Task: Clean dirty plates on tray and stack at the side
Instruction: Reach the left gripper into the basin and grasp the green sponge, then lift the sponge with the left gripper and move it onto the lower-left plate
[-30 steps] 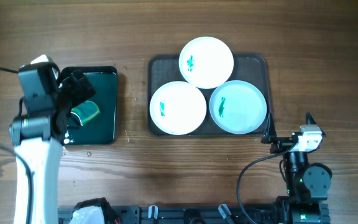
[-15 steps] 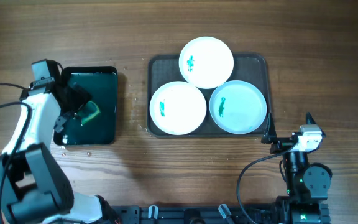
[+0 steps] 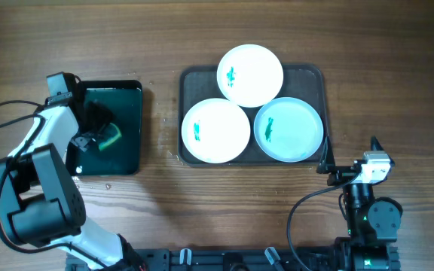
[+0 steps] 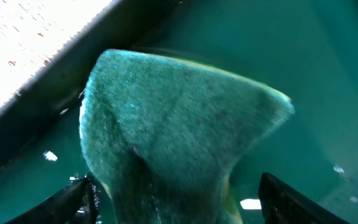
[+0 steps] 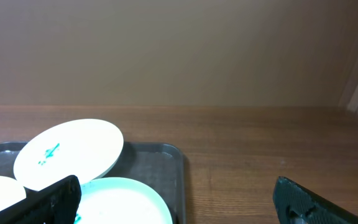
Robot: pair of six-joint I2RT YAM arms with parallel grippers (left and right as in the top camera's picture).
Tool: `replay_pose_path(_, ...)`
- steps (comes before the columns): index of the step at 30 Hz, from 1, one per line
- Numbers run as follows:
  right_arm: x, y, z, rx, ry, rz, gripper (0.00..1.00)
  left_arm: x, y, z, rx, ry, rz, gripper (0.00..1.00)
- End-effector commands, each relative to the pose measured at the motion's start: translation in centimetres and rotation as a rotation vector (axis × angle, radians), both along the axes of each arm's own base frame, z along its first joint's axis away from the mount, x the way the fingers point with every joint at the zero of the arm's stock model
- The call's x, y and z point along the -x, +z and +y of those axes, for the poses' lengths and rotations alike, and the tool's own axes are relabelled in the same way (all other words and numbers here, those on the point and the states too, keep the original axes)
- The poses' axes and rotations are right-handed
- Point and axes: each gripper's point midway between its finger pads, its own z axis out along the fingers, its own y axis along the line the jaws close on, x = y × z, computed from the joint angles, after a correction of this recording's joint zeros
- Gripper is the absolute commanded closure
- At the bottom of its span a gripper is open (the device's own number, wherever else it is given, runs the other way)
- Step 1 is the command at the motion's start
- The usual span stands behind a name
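Three plates lie on the dark grey tray [image 3: 314, 78]: a white plate [image 3: 250, 75] at the back, a white plate [image 3: 215, 130] at front left and a pale blue plate [image 3: 288, 129] at front right. Each has a small teal smear. My left gripper [image 3: 96, 132] is down in the small black tray, open, its fingers on either side of a green sponge [image 3: 110, 136]. The sponge [image 4: 179, 124] fills the left wrist view between the fingers [image 4: 179, 208]. My right gripper [image 3: 349, 154] is open and empty by the tray's front right corner. Its view shows the back white plate [image 5: 67, 152], the blue plate [image 5: 123, 202] and the tray [image 5: 166, 168].
The small black tray [image 3: 130, 94] with the teal-green inside stands left of the big tray. Bare wooden table [image 3: 398, 83] lies right of the big tray and along the front. A black cable [image 3: 6, 113] loops at the far left.
My left arm has folded down towards the small tray, and its gripper has lowered around the sponge. The right arm and the plates have not moved.
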Motion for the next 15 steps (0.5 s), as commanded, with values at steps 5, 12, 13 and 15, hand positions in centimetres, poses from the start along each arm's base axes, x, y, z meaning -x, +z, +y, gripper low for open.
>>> replay_pose_path(5, 0.0, 0.1, 0.1, -0.014, 0.004, -0.006, 0.00, 0.0, -0.7, 0.8, -0.038, 0.010, 0.023, 0.70)
replay_pose_path(12, 0.0, 0.1, 0.1, -0.014, 0.004, -0.005, 0.00, -0.6, 1.6, 0.3, -0.022, 0.002, -0.039, 0.96)
replay_pose_path(13, 0.0, 0.1, 0.1, -0.014, 0.004, -0.006, 0.00, -0.8, 2.3, 0.1, -0.011, -0.003, -0.061, 0.96)
replay_pose_path(15, 0.0, 0.1, 0.1, -0.014, 0.004, -0.006, 0.00, -1.2, 4.9, -1.1, 0.037, -0.027, -0.134, 0.96)
